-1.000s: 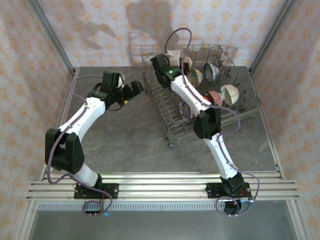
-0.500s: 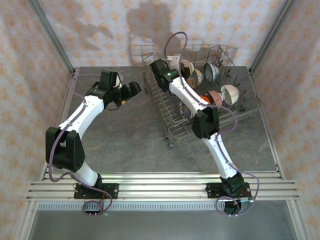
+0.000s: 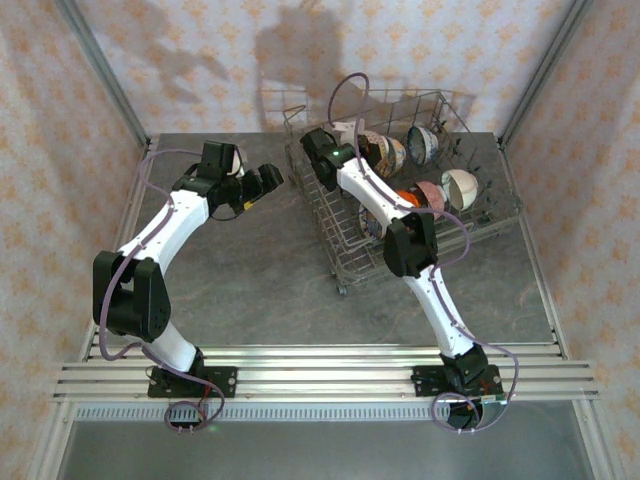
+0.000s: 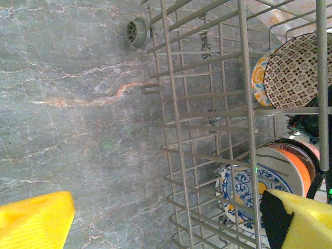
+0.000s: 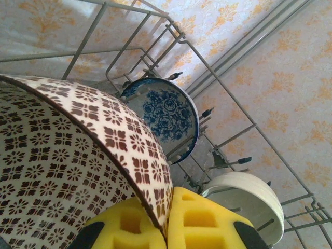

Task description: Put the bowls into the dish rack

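Observation:
The dish rack, a grey wire basket, stands at the table's back right. Several bowls stand on edge in it: a blue floral one, a white one, a pinkish one and an orange one. My right gripper is shut on the rim of a brown-patterned bowl at the rack's back left. Beyond it stand the blue floral bowl and the white bowl. My left gripper hangs open and empty just left of the rack, its yellow fingers wide apart.
Through the rack's wires the left wrist view shows the brown-patterned bowl, the orange bowl and a blue-and-yellow bowl. Grey marble table spreads left and in front of the rack. Patterned walls close in the back and sides.
My right arm has shifted slightly inside the rack with the brown-patterned bowl still gripped. The left gripper has stayed in place and stays open.

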